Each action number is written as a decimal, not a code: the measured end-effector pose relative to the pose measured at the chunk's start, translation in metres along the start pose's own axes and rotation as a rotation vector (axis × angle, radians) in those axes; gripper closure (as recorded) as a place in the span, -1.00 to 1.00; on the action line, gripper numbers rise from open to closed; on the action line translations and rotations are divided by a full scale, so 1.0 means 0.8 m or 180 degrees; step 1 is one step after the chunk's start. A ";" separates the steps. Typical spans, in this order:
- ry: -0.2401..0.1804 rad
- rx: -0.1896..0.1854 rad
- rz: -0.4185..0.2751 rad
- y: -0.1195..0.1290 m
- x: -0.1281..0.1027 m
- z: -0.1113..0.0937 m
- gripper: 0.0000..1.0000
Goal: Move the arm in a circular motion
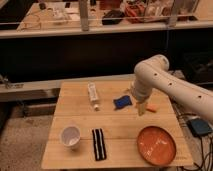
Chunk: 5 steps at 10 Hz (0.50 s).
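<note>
The large glossy white arm (165, 85) reaches in from the right edge, bends at a rounded elbow above the table's back right and points down. Its small tan gripper (142, 108) hangs well above the wooden table (120, 127), right of a blue object (122, 101) and left of a small orange object (151, 107). It holds nothing that I can see.
On the table: a white tube (93, 93) lying at the back, a white cup (70, 135) at front left, a black ridged bar (98, 144) at front middle, an orange plate (156, 145) at front right. A dark rail and cluttered benches stand behind.
</note>
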 end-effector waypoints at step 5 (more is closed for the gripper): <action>-0.0167 0.0048 -0.0643 -0.032 -0.136 -0.020 -0.60</action>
